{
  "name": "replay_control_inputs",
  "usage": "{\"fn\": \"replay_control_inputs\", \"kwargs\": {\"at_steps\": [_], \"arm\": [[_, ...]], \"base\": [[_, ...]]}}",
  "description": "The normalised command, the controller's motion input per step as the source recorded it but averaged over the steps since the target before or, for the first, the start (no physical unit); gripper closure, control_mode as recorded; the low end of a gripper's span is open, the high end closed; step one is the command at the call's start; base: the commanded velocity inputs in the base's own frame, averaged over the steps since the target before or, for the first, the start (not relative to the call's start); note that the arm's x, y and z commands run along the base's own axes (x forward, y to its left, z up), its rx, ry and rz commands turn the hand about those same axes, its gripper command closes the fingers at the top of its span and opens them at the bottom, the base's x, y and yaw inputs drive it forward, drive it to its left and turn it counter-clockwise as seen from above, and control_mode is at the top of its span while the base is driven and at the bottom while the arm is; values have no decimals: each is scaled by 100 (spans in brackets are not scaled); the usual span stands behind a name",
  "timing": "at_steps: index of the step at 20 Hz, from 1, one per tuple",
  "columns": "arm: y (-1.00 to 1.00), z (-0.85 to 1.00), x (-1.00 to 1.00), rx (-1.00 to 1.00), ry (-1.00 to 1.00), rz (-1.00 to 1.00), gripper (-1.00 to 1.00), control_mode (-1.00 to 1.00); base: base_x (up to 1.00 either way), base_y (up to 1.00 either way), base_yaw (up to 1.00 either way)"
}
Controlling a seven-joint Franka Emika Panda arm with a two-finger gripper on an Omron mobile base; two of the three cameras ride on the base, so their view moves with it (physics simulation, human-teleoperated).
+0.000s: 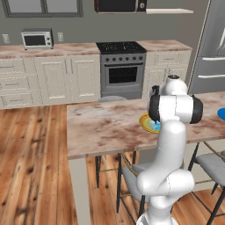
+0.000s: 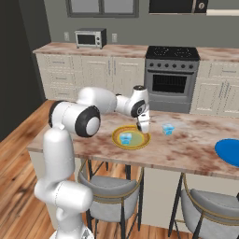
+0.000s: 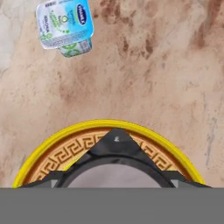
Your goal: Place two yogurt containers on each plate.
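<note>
On the marble counter (image 2: 196,149), 2 plates are seen: the yellow-rimmed plate (image 2: 131,137), with 1 pale-blue yogurt cup (image 2: 125,138) on it, and the blue plate (image 2: 228,151) well apart; a 2nd cup (image 2: 168,129) stands near the yellow rim; its label is legible; the pincer (image 2: 144,125) is closed on a dark round container (image 3: 114,164) above that plate.

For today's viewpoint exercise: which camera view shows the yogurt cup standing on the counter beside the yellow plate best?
The hand view: the yogurt cup appears large, its printed lid readable, on bare counter beyond the yellow plate. The right base view shows the same cup small, right of the plate. In the left base view I cannot pick it out.
</note>
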Motion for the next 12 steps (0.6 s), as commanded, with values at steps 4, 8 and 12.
{"fn": "replay_control_inputs", "kwargs": {"at_steps": [4, 8, 12], "arm": [[-4, -23, -21, 0, 0, 0, 100, -100], [5, -23, -8, 0, 0, 0, 100, -100], [7, -24, -5, 0, 0, 0, 100, -100]], "base": [[0, 0, 0], [0, 0, 0], [0, 0, 0]]}}
